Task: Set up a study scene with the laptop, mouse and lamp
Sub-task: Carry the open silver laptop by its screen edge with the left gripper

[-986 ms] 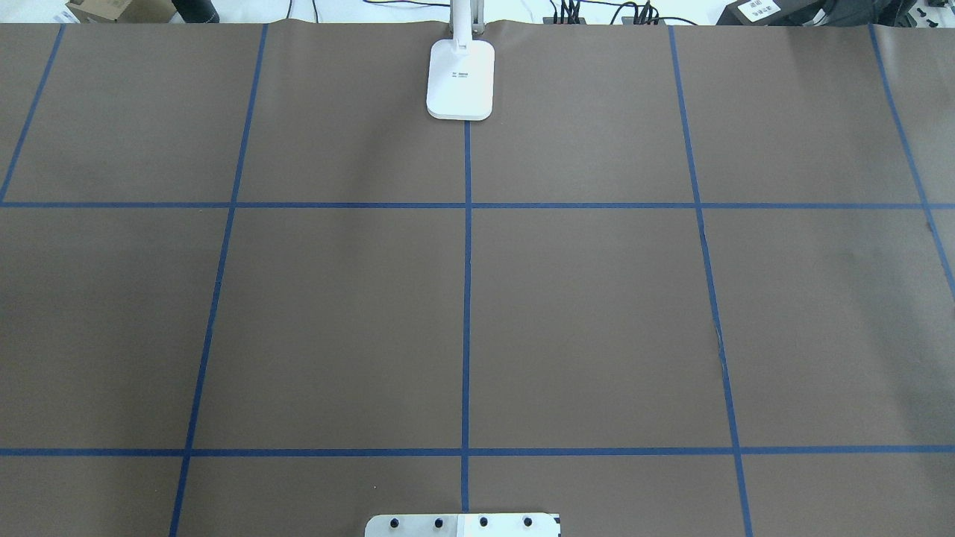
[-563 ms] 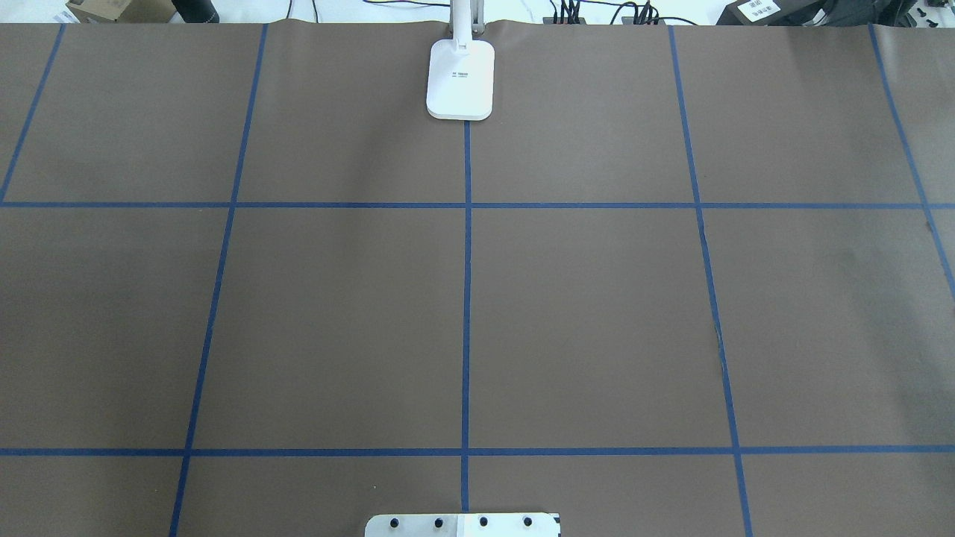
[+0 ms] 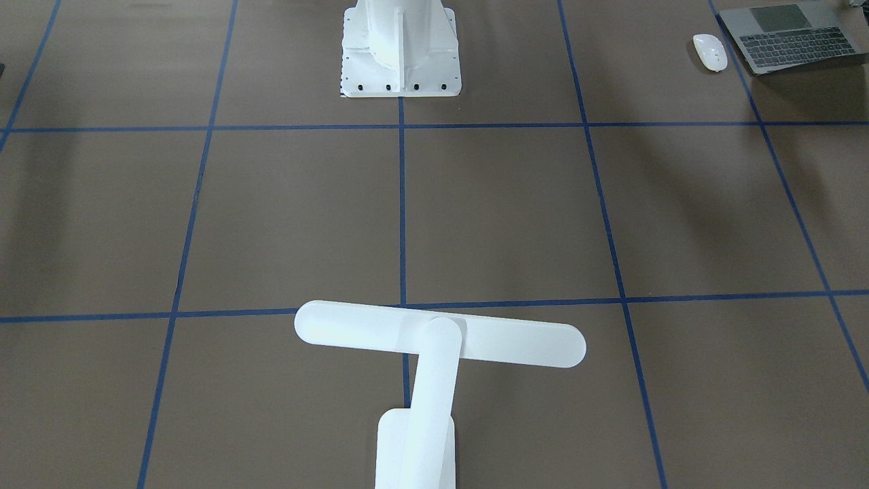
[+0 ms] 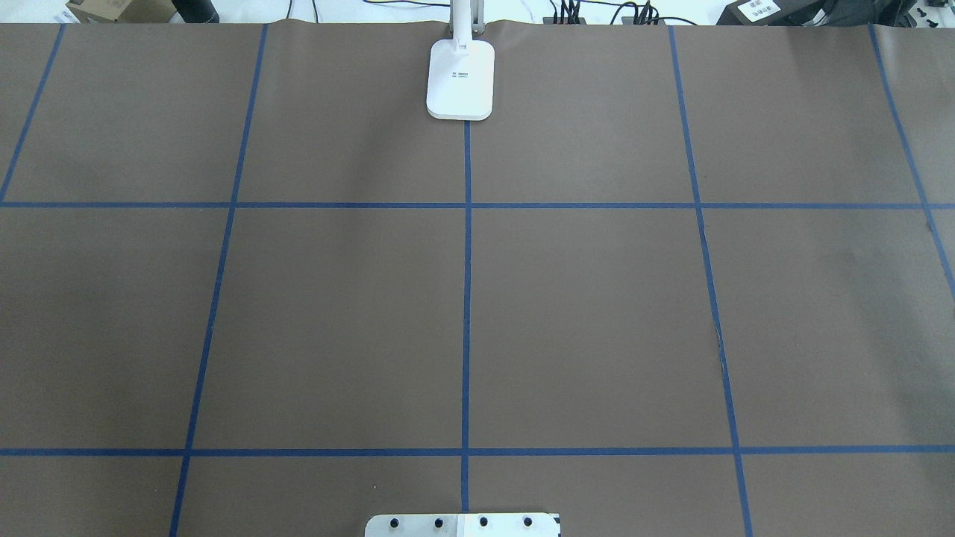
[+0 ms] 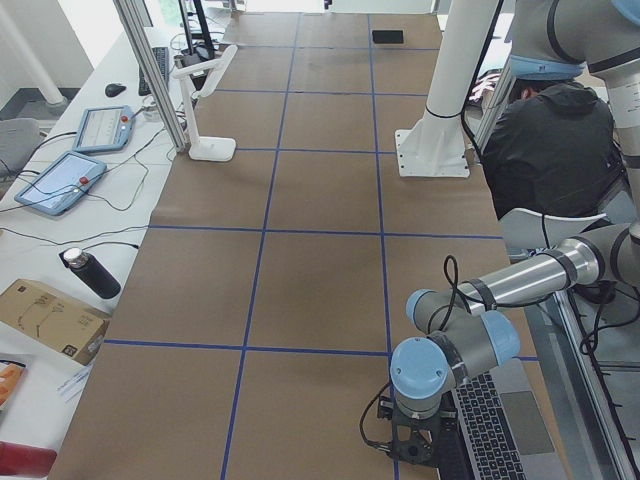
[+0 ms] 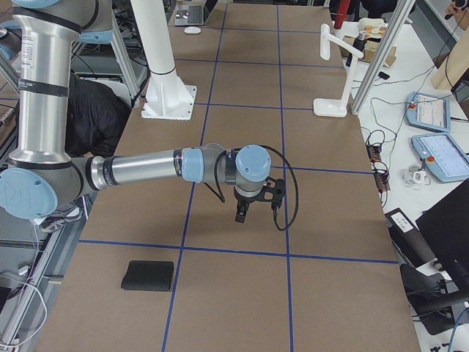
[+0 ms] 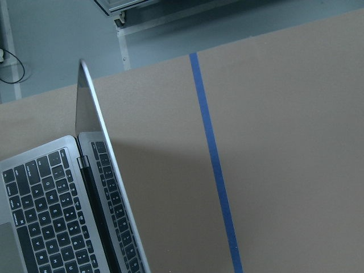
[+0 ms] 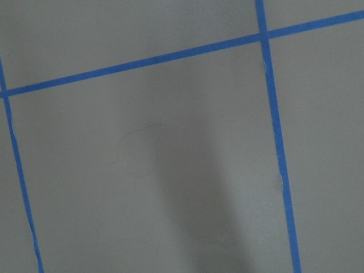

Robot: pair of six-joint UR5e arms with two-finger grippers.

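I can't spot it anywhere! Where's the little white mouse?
In the front-facing view the mouse sits top right, on the robot's left side, just beside the open laptop.

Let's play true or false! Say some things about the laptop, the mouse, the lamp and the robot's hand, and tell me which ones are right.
1. The laptop is open. True.
2. The mouse sits on top of the laptop. False: it lies on the table beside the laptop.
3. The lamp stands near the table's edge. True.
4. The right hand is holding the mouse. False: it hangs over bare table, far from the mouse.
5. The black mat lies right next to the lamp. False: the mat lies far from it, near the table's end.
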